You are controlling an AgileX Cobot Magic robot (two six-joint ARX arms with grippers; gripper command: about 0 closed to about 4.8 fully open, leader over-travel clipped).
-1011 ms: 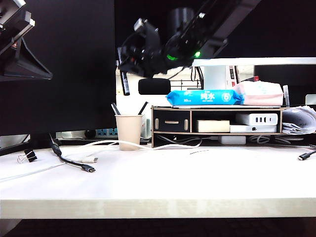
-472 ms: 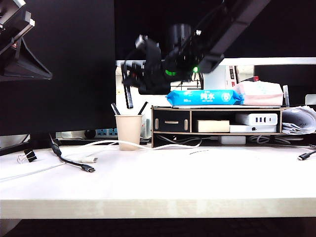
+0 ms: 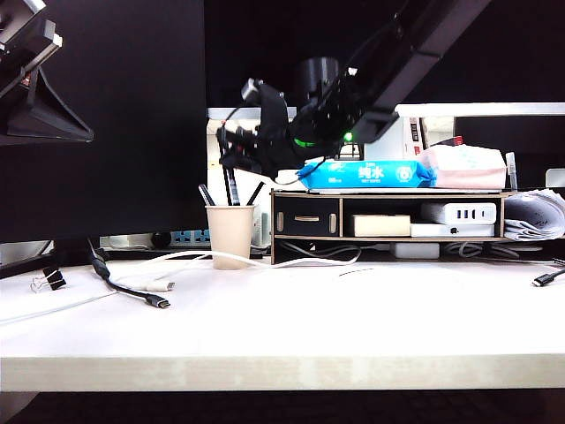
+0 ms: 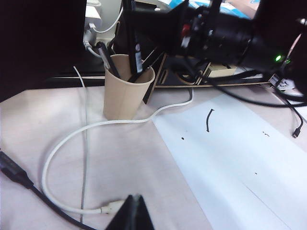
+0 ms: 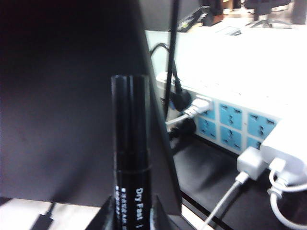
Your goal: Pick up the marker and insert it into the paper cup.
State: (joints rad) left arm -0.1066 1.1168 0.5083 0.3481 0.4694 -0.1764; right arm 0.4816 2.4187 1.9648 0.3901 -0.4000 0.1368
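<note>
The paper cup (image 3: 230, 234) (image 4: 125, 93) stands at the back left of the table, with two shorter dark pens leaning in it. My right gripper (image 3: 231, 146) (image 5: 132, 218) reaches across from the right and hangs just above the cup, shut on the marker (image 3: 229, 181) (image 5: 130, 143). The marker (image 4: 135, 50) is black with white print, nearly upright, and its lower end sits inside the cup's mouth. My left gripper (image 4: 134, 213) hovers high over the table to the left of the cup, jaws together and holding nothing.
A wooden desk organiser (image 3: 388, 216) with a blue wipes pack (image 3: 366, 174) on it stands right of the cup. A white cable (image 4: 96, 127), a black USB cable (image 3: 132, 291) and a binder clip (image 3: 48, 279) lie in front. A power strip (image 5: 230, 124) sits behind.
My right gripper has come down with the marker. The marker's lower end, which hung above the cup, now dips into the cup's mouth. The left arm has stayed still.
</note>
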